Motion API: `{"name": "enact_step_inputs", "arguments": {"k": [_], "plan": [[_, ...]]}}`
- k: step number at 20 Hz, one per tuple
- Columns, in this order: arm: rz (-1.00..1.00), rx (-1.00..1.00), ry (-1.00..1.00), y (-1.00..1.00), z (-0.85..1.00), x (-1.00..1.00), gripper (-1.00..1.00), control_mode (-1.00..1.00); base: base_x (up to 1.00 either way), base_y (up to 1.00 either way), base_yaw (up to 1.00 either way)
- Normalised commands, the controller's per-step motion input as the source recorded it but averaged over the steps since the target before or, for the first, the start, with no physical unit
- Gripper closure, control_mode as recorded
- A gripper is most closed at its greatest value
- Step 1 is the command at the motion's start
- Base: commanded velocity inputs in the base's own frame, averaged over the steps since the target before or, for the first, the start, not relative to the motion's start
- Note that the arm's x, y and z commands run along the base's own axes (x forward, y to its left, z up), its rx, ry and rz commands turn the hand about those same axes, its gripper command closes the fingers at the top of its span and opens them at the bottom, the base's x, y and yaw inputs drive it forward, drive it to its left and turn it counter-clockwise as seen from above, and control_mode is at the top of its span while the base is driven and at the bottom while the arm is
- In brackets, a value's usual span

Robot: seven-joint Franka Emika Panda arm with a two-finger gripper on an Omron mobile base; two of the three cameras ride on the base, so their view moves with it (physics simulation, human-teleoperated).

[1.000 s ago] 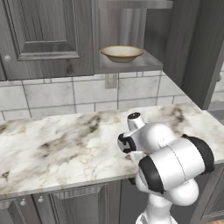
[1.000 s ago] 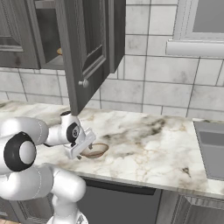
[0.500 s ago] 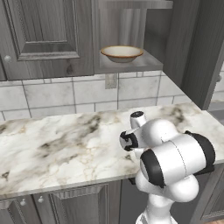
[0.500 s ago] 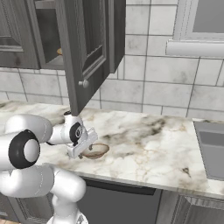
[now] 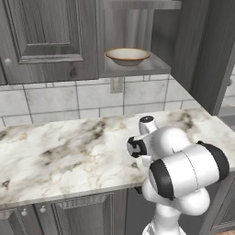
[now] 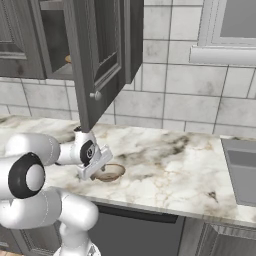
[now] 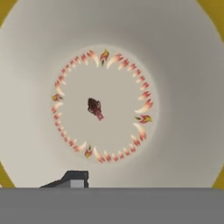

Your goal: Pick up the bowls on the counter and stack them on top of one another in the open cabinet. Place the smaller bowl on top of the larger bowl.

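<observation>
With the larger bowl (image 5: 127, 55) on the open cabinet (image 5: 137, 69) shelf, the gripper (image 6: 98, 167) should pinch the smaller bowl's (image 6: 109, 172) rim near the counter's (image 6: 165, 175) front edge squarely; jaw state unclear.

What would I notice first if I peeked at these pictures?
The big white robot arm bending low over the white marble counter, its gripper down at a cream bowl with a brown rim. Then a matching cream bowl sitting up on the grey open cabinet's shelf.
</observation>
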Motion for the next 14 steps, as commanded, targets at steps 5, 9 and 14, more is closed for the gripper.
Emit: {"name": "enact_step_inputs", "arguments": {"k": [5,9,14], "plan": [[-0.15,0.01,-0.10,0.03,0.00,-0.20,1.00,-1.00,0.00,0.00,0.00],[-0.16,0.02,-0.07,0.01,-0.04,-0.24,1.00,-1.00,0.00,0.00,0.00],[-0.16,0.05,-0.05,0.02,-0.01,-0.29,1.00,-1.00,0.00,0.00,0.00]]}}
